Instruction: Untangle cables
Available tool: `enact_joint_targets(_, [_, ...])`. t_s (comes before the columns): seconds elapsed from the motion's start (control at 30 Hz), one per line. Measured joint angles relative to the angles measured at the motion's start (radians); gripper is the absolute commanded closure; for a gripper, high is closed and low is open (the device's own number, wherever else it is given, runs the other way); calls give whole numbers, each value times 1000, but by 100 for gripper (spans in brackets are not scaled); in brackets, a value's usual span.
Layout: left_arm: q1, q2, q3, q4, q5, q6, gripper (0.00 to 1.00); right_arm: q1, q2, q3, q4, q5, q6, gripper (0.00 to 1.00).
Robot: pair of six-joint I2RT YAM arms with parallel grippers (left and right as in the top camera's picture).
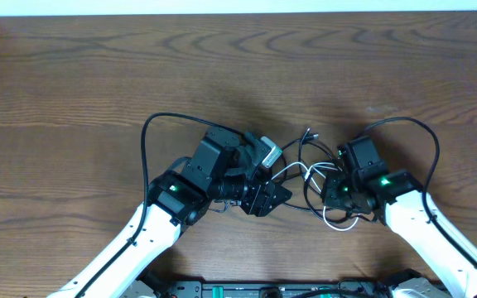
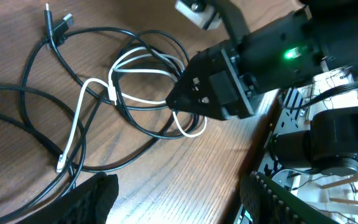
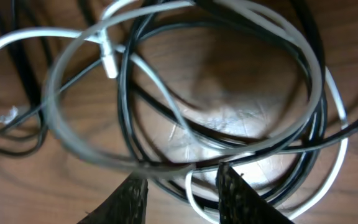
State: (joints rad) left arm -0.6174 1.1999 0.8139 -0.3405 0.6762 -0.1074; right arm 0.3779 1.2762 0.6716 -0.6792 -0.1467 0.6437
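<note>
Where loops cross, one black cable (image 3: 126, 106); one white cable (image 2: 74, 126).

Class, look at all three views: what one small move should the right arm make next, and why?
Probably close the right pincer on the strands crossing between its fingers: it sits open, low over the tangle of white cable and black cable, gripping nothing yet.

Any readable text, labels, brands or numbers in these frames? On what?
None readable in any view.
Black cable, white cable, table: no print.
Right arm: only a green light, no label.
Gear past the table edge, left wrist view: too blurred to read.
</note>
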Motion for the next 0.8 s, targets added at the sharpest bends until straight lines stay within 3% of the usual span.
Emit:
enact_joint_targets(0.17, [0, 0, 0, 0, 0, 0, 31, 0, 0, -69, 102, 30, 102, 61])
enact_joint_targets(0.33, [0, 0, 0, 0, 1, 0, 31, -1, 0, -98, 126, 59, 169, 44])
enact_joint_targets(0.4, [0, 0, 0, 0, 2, 0, 31, -1, 0, -100, 127, 79, 186, 33])
enact_joint_targets(0.5, [0, 0, 0, 0, 2, 0, 31, -1, 0, -105, 129, 100, 197, 33])
enact_joint_targets(0.8, [0, 0, 0, -1, 2, 0, 31, -1, 0, -119, 177, 149, 209, 51])
